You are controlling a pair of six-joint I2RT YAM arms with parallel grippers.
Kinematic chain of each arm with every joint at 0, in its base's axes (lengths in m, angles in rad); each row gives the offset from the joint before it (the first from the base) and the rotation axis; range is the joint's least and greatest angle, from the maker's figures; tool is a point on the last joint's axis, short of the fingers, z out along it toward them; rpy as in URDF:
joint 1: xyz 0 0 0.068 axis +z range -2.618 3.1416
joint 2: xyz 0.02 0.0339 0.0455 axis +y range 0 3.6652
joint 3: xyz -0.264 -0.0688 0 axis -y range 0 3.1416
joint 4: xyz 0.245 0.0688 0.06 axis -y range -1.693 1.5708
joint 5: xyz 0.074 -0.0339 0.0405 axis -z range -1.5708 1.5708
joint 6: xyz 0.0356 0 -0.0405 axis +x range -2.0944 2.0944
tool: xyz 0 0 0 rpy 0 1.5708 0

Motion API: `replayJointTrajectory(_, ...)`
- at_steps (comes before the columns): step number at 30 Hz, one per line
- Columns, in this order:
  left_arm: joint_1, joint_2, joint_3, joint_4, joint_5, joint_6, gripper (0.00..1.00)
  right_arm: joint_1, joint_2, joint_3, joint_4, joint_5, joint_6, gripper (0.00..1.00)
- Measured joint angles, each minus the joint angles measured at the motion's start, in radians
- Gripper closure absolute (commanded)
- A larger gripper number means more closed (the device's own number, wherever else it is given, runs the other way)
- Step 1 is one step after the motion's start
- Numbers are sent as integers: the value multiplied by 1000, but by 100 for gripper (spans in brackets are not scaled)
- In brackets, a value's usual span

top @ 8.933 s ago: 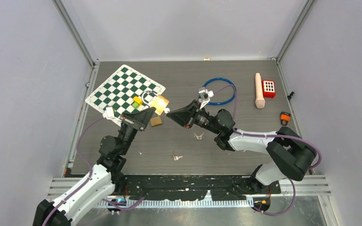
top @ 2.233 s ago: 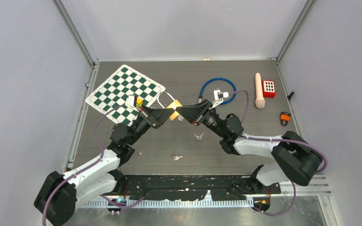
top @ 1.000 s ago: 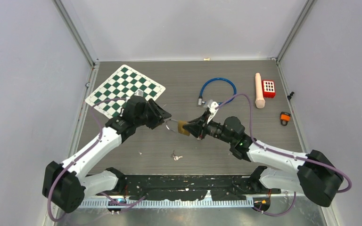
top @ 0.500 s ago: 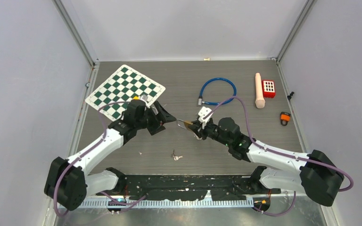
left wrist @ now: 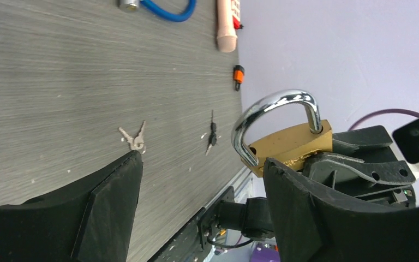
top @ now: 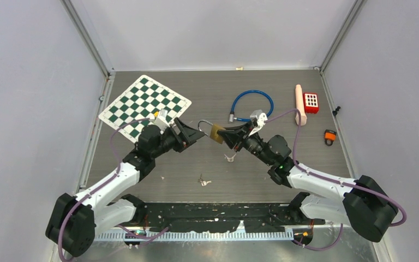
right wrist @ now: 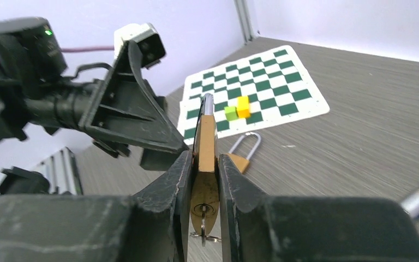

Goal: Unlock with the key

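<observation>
A brass padlock with a steel shackle hangs in the air over the table's middle. My right gripper is shut on its body. A small key on a ring sticks out of the keyhole, between the right fingers. The shackle points toward my left gripper, which stands open just left of it. In the left wrist view the left gripper holds nothing and the padlock shows past its right finger. Whether the shackle's free end sits in the body I cannot tell.
A second padlock lies on the table under the arms. Loose keys and another key lie nearer the front. A chessboard with yellow and green cubes is back left. A blue cable, a beige cylinder and a red block are back right.
My left gripper has opened and come away from the shackle. The right gripper has carried the padlock a little down and to the right and turned it.
</observation>
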Motion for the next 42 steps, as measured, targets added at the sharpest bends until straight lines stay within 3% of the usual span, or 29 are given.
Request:
replayJointTrajectory(8, -23, 11, -9, 122, -6, -42, 35, 0, 16, 0, 111, -39, 109, 95)
replayJointTrajectory(9, -24, 19, -9, 137, -12, -50, 40, 0, 21, 0, 118, -45, 117, 95)
replayJointTrajectory(14, -24, 57, -6, 187, -30, -84, 85, 1, 31, -10, 126, -56, 119, 95)
replayJointTrajectory(17, -28, 76, -5, 193, -24, -100, 100, 7, 31, -28, 112, -46, 72, 95)
replayJointTrajectory(21, -27, 98, 14, 116, -21, -107, 100, 34, 30, -41, 45, 16, -121, 95)
replayJointTrajectory(28, -20, 216, 163, -132, -18, -33, 100, 139, 103, -41, -40, 214, -607, 95)
replayJointTrajectory(33, -10, 410, 292, -262, -10, 58, 100, 197, 309, -17, -25, 364, -888, 95)
replayJointTrajectory(42, 31, 678, 489, -426, -2, 174, 100, 237, 634, 97, 49, 521, -1189, 94)
